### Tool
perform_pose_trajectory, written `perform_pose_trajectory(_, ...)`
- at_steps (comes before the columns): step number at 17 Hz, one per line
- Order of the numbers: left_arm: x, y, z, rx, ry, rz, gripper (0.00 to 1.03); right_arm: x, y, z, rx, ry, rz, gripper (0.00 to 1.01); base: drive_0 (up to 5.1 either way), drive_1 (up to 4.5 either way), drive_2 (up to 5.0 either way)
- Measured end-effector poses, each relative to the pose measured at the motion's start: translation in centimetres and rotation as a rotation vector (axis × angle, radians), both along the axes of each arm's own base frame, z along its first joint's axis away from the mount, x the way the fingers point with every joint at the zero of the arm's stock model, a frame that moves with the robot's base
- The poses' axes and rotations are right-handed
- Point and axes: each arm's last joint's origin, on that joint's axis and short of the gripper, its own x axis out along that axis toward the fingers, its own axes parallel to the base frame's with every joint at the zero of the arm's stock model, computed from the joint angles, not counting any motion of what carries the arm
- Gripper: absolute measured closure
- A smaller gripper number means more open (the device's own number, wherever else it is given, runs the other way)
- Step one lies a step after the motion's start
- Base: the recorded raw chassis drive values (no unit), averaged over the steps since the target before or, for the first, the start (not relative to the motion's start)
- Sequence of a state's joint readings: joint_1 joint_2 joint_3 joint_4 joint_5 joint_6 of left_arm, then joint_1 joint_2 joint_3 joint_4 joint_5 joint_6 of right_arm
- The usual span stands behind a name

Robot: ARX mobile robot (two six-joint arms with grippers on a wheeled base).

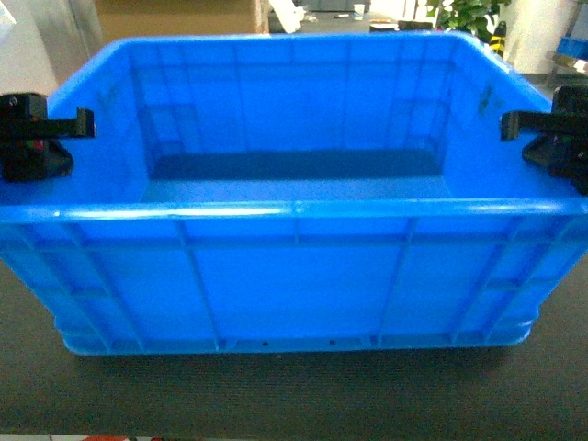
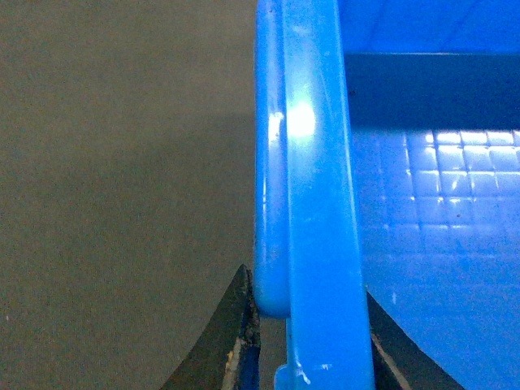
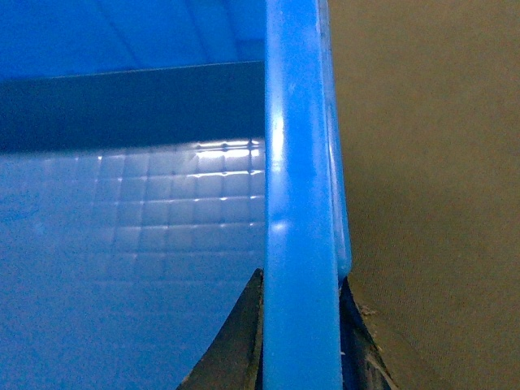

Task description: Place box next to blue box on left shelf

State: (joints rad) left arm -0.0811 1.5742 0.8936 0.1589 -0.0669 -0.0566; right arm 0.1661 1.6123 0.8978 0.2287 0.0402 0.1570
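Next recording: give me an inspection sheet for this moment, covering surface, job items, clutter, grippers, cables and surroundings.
Surface: dark grey floor or mat, bare where visible.
Job items: box is held upright above the surface, open top, inside empty with a gridded bottom. The left shelf and the other blue box are not in view.
Clutter: nothing seen.
Grippers: left gripper straddles the box's left rim, one finger on each side of the wall; right gripper does the same on the right rim. Both look closed on the rim.
Cables: nothing seen.
Surroundings: behind the box, a cardboard carton, a green plant and pale furniture, all blurred.
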Motion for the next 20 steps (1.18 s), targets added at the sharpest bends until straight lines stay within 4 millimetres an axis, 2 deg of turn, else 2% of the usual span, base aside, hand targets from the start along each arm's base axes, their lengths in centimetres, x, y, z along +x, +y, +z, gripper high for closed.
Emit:
perform_pose_trajectory(3,-1.3,-0.8,3.7,-0.007,-0.175,-0.002,0.83,-1.6,-0.2,3.4,0.012,-0.167,-0.034,0.84,0.0,0.0,0.0)
perform_pose_trajectory(6,-2.2,-1.4,5.4,-0.003,-0.295,-0.003,0.84,-2.6,-0.5,4.9,0.032,-0.217,-0.036,0.87,0.0,0.0,0.0)
perform_pose_trajectory(8,-2.3,-1.5,5.4,0.011,-0.308,0.008,0.84,-3.0,-0.5,4.8,0.02,-0.218,-0.006,0.93,0.0,0.0,0.0)
perform_pose_trajectory(12,-2.5,-1.6,4.7,0.011,-0.269,0.003,0.84,-3.3,-0.5,4.4,0.012,-0.2,-0.004,0.93,0.0,0.0,0.0)
perform_pose_trajectory(20,-2.8,-1.7,5.0,0.009,-0.287,0.002,0.84,-3.9,-0.6,4.8,0.009,-0.234,-0.004,0.93,0.0,0.0,0.0)
